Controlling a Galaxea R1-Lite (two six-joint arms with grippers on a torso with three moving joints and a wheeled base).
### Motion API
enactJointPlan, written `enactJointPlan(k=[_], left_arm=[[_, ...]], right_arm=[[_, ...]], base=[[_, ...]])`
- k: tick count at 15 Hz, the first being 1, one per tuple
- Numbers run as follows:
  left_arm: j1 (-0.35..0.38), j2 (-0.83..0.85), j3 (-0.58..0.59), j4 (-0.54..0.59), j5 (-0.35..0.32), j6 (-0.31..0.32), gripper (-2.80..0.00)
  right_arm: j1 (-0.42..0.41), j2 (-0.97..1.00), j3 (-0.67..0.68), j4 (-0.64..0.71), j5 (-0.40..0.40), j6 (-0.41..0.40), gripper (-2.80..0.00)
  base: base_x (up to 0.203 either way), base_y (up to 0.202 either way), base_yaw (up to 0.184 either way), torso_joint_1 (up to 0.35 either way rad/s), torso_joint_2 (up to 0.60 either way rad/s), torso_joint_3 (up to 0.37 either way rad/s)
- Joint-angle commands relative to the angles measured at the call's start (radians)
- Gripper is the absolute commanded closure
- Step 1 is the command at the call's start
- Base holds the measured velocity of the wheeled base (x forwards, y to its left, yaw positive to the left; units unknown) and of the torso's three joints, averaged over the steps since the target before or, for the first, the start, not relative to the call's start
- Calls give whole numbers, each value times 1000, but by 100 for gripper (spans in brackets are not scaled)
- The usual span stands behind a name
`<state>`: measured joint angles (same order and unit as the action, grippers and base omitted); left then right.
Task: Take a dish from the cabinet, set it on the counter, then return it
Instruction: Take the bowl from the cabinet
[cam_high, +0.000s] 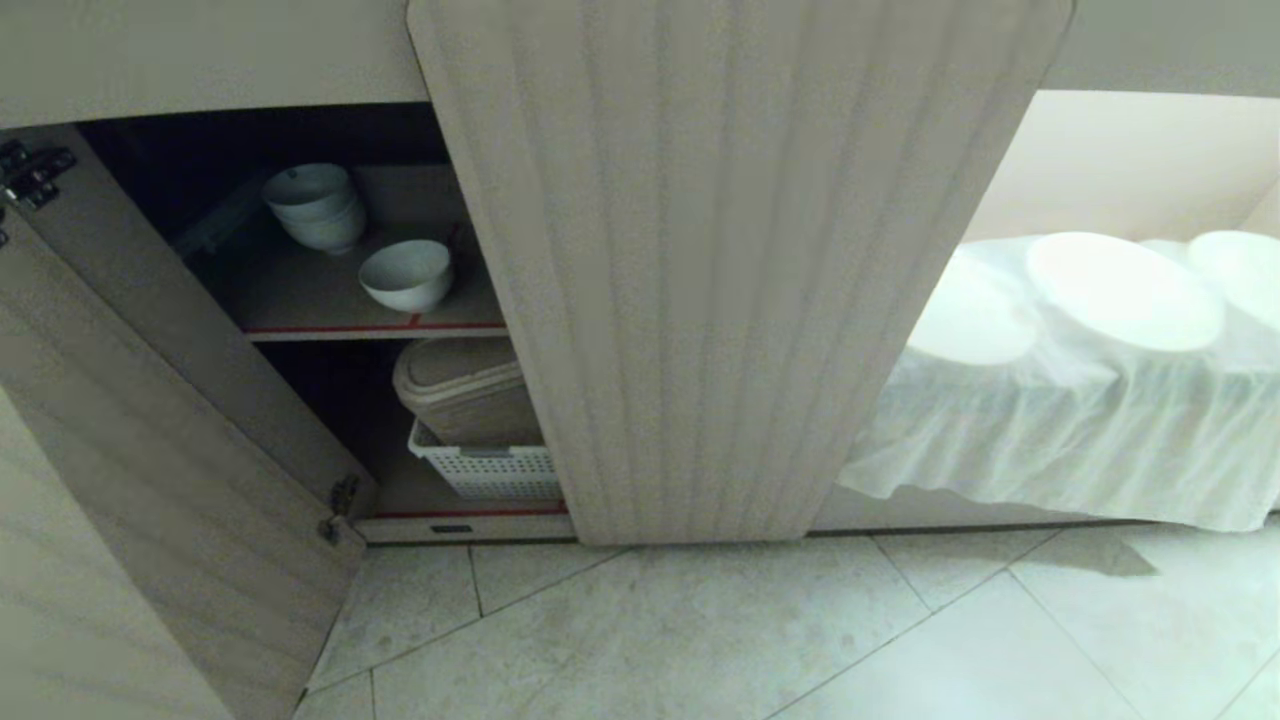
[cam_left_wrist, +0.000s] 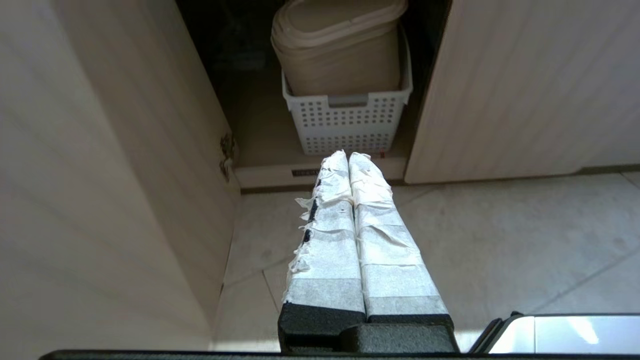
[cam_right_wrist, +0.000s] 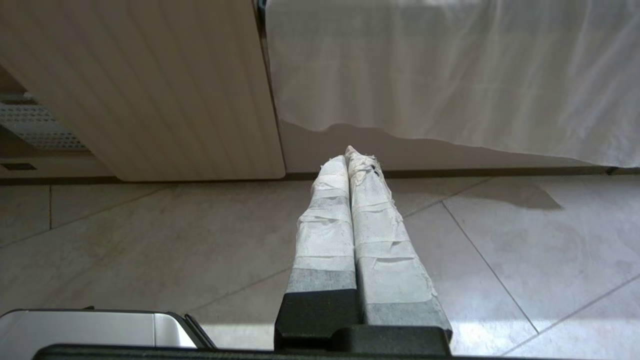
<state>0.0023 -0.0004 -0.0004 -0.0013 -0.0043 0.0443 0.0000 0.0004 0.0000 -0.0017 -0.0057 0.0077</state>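
The dish (cam_high: 407, 275), a small white bowl, stands alone on the upper red-edged shelf of the cabinet (cam_high: 720, 260), whose left door stands open. Behind it is a stack of greyish-white bowls (cam_high: 315, 205). The counter shows only as a beige band (cam_high: 200, 50) along the top. Neither arm appears in the head view. My left gripper (cam_left_wrist: 348, 156) is shut and empty, low over the floor, pointing at the cabinet's lower compartment. My right gripper (cam_right_wrist: 348, 156) is also shut and empty, pointing at the cabinet's base further right.
A white slotted basket (cam_left_wrist: 350, 122) holding a beige lidded bin (cam_left_wrist: 337, 45) fills the lower shelf. The open left door (cam_high: 150, 400) juts out over the tiled floor (cam_high: 800, 640). To the right, round white shapes lie on a white cloth (cam_high: 1080, 440).
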Motion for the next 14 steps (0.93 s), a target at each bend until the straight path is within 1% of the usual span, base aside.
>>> enactJointPlan(k=[1,11,13,14], left_arm=[[1,0,0,0,0,0,0],[1,0,0,0,0,2,0],[1,0,0,0,0,2,0],[1,0,0,0,-2,2,0]], right_arm=[[0,0,0,0,0,0,0],[0,0,0,0,0,0,0],[2,0,0,0,0,0,0],[0,0,0,0,0,0,0]], base=[[197,0,3,1,3,2],[195,0,1,2,3,3],[134,0,1,8,2,3],[0,0,0,0,0,0]])
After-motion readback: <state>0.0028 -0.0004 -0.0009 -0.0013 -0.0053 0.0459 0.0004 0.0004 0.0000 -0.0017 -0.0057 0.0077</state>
